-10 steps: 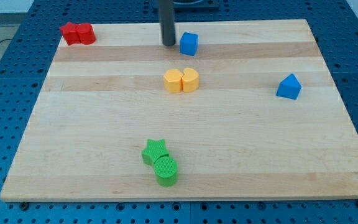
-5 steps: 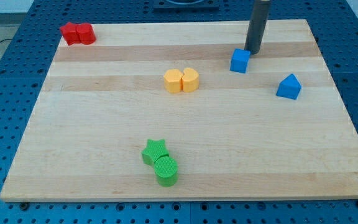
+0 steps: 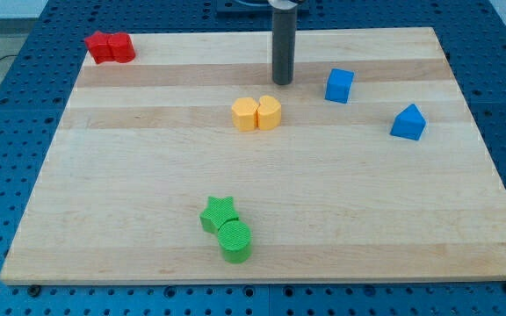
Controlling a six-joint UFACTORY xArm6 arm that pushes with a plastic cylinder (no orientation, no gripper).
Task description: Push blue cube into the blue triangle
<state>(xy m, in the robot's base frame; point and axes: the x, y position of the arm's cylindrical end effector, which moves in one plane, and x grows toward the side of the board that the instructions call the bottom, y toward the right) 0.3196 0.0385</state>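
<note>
Resting on the wooden board (image 3: 148,175) near the view's top, my tip (image 3: 282,82) is the plain lower end of a straight dark rod; it has no jaws and carries nothing, and it touches no block. It stands upright, with the rod running up out of the view's top edge.

Blue cube (image 3: 340,85): to the view's right of my tip, at about the same height in the view, near but clearly apart from it, with bare wood between.

Blue triangle (image 3: 408,122): farther to the view's right of my tip and somewhat toward the view's bottom, beyond the blue cube. The two blue blocks are apart, with a visible gap of board between them.

Yellow pair (image 3: 256,114): two yellow blocks touching side by side, just toward the view's bottom and slightly to the view's left of my tip. Their exact shapes are hard to tell. No contact with my tip.

Red pair (image 3: 110,46): two red blocks pressed together, far to the view's left of my tip and slightly toward the view's top, near the board's corner.

Green star (image 3: 220,213) and green cylinder (image 3: 234,240): touching each other, well toward the view's bottom from my tip and a little to its left.
</note>
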